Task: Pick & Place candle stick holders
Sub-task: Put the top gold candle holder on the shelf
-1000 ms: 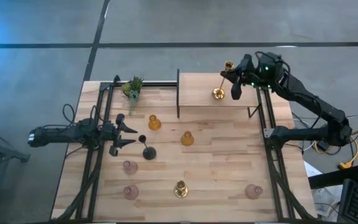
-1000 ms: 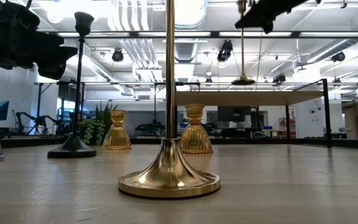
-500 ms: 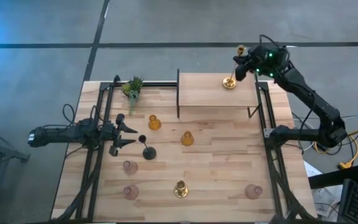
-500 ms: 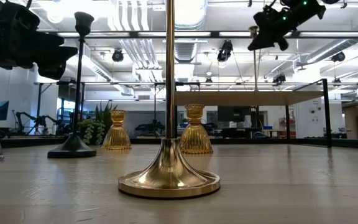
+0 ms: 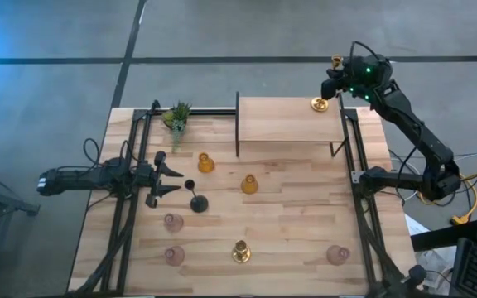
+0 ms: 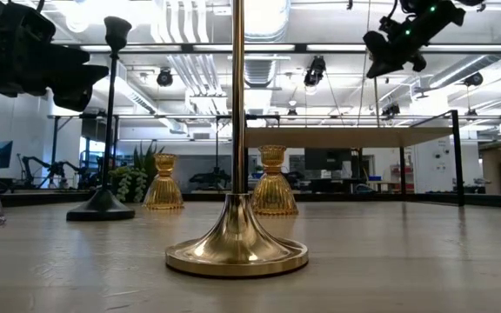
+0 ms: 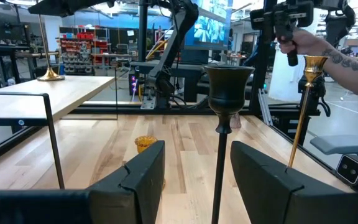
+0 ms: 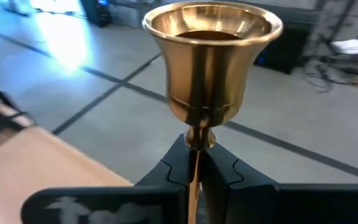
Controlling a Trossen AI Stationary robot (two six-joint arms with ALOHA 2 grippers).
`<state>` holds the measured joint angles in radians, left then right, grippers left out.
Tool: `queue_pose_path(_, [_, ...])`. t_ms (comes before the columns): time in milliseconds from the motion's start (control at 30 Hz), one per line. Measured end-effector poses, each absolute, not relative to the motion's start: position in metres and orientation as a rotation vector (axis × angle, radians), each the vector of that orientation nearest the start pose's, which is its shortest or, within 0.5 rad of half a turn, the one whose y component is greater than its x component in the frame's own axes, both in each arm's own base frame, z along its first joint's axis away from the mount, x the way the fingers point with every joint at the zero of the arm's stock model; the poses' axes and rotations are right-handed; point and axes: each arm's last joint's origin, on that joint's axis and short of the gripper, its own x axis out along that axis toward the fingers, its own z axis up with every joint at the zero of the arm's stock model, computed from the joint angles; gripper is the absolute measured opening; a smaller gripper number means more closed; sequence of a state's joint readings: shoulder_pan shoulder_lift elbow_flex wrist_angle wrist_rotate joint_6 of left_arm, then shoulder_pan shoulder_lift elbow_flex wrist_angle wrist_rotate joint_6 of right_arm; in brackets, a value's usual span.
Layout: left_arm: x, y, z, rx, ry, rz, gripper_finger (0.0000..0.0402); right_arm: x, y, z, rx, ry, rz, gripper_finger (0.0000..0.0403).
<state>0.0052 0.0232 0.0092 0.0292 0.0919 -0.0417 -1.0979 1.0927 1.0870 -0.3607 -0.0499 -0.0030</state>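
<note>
Candle stick holders are spread over the tabletop [image 5: 296,215], and we take the raised wooden shelf [image 5: 280,120] at the far side as our landmark. From the high view we see the right tool [image 5: 331,83] at the shelf's far right corner, holding a tall gold holder [image 5: 320,103] whose base sits at or just above that corner. We judge this to be the placing step; next we would need to settle the base flat on the shelf before letting go. The left tool [image 5: 168,172] waits well to the left of the shelf, near the black stemmed holder [image 5: 197,201].

From the low view we see the second gold holder [image 6: 237,248] close to the lens, its top cut off. The right tool shows above the shelf, but its base contact is hard to make out.

From the left wrist view, the left tool's fingers [image 7: 145,171] stand apart on either side of the black stem, holding nothing.

From the right wrist view, the right tool is closed on the thin stem just under the gold cup [image 8: 212,59]; the base is hidden.
</note>
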Motion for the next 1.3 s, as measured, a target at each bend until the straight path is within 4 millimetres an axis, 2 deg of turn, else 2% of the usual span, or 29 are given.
queue_pose_path(267, [0.0985,-0.0021,0.1676,-0.041,-0.013,-0.087,0.0188,0.1023,-0.2026,0.3649,0.190,0.333,-1.125,0.0012])
queue_pose_path(1300, [0.0985,-0.0021,0.1677,-0.041,-0.013,-0.087,0.0188,0.1024,-0.2022,0.3627,0.223,0.328,-1.118,0.0012])
